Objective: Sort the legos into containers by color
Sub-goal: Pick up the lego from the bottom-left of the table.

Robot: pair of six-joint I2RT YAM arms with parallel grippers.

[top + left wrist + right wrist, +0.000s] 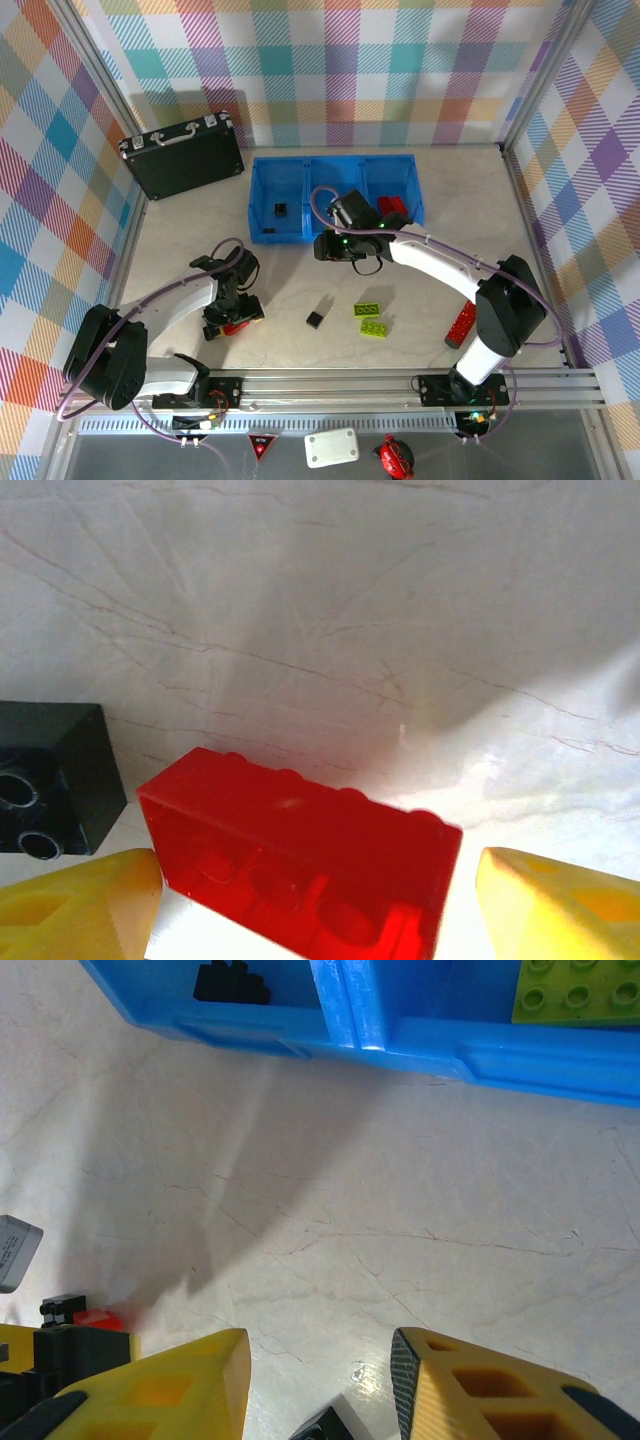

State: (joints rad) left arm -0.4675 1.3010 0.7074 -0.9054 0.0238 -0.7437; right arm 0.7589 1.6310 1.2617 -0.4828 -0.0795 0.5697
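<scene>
Released left pincer (318, 865), fingers either side of red brick (290, 820), not clamping it. Brick flat on surface (350, 630), well in front of blue bin (275, 238), toward its left end. Just beside it, small black brick (50, 790). Released, empty right pincer (320, 1350) hovering just in front of bin's front wall. Inside bin: black piece (230, 980) in left compartment, green plate (575, 990) in middle, red bricks (392, 205) in right. Well in front of bin: loose green plates (374, 327), black cube (316, 319), long red bar (461, 324).

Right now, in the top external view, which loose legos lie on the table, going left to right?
Red brick → black cube → lime-green plates → long red bar.
</scene>
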